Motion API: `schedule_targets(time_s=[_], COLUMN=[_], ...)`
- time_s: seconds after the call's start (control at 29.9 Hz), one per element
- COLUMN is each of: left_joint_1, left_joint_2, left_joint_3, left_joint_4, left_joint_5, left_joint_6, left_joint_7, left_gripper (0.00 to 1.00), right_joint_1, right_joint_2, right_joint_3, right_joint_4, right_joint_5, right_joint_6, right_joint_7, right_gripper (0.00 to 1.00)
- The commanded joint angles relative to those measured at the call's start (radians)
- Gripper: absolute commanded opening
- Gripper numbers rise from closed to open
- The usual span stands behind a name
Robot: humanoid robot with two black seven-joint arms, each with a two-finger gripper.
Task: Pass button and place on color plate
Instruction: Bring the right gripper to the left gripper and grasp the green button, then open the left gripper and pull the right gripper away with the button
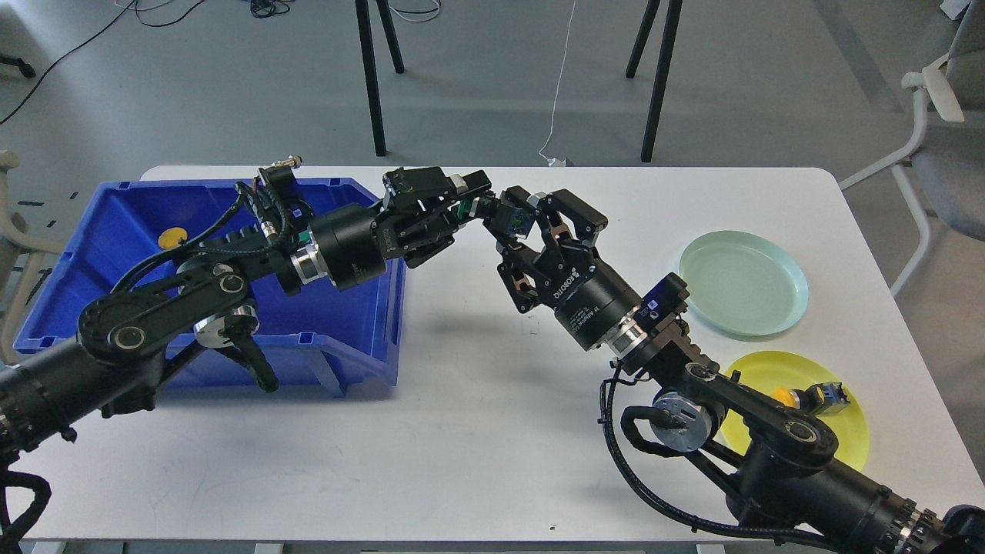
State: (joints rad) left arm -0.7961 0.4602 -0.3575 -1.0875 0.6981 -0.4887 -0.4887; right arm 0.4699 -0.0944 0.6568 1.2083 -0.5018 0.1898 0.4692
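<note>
A small black button (518,218) with green and blue parts hangs above the white table (477,431) just right of the blue bin. My left gripper (492,208) reaches in from the left and is shut on it. My right gripper (522,221) comes up from the lower right, and its fingers (548,211) are closed in on both sides of the same button. The pale green plate (742,283) and the yellow plate (846,438) lie at the right. A yellow-capped button (809,398) lies on the yellow plate.
The blue bin (323,350) stands at the left under my left arm, with a yellow button (171,238) inside. My right arm crosses over part of the yellow plate. Chair and table legs stand on the floor beyond the table's far edge.
</note>
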Motion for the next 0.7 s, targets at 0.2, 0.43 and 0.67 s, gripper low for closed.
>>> schedule_targets(time_s=[0.2,0.43,0.67], left_joint_1=[0.024,0.024,0.026], left_joint_2=[-0.008,-0.011,-0.011], left_joint_3=[-0.046,-0.047,-0.047], left_joint_4=[0.005,0.012,0.012], left_joint_5=[-0.002,-0.002,-0.003], left_joint_6=[0.0,0.0,0.0], left_joint_7=[0.0,0.0,0.0], left_gripper=[0.85,0.86,0.86], right_joint_1=[-0.004,-0.04,-0.131], right_joint_2=[-0.004,-0.039,-0.336], right_joint_3=[0.006,0.027,0.23], right_joint_4=[0.002,0.039,0.048], right_joint_5=[0.003,0.003,-0.001], right_joint_6=[-0.012,-0.029,-0.05], right_joint_7=[0.0,0.003,0.002], right_gripper=[0.01,0.01,0.01])
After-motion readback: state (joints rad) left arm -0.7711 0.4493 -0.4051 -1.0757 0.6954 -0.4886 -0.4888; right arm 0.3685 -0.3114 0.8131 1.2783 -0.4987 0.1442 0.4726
